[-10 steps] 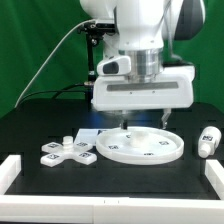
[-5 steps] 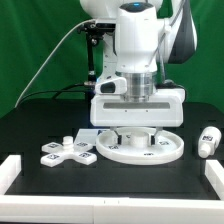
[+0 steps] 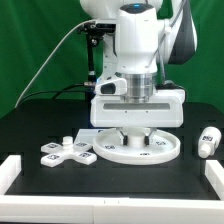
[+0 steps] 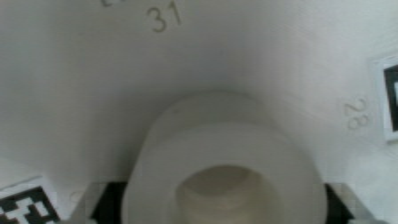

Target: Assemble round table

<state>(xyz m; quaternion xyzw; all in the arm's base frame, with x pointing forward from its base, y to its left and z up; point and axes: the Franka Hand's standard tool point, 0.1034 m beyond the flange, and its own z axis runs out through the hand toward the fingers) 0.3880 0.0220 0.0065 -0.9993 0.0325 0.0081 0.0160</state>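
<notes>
The large flat round disc [image 3: 152, 150] lies on the black table, right of centre in the exterior view. My gripper [image 3: 135, 130] is low over its middle, its fingers visible below the hand. In the wrist view the disc [image 4: 107, 90] fills the frame, with its raised central hub [image 4: 222, 150] between my dark fingers [image 4: 111, 205]. The gripper [image 4: 217, 205] is closing, with one jaw on each side of the hub. The cross-shaped base [image 3: 66, 152] lies at the exterior view's left. The short leg [image 3: 209, 140] lies at the right.
A white border rim [image 3: 110, 206] runs along the table's front and sides. The arm's black post and cables [image 3: 92, 60] stand behind, before a green backdrop.
The arm has come down onto the disc over the last second, most of it in the first half. The disc has shifted slightly left; the base and leg have not moved.
</notes>
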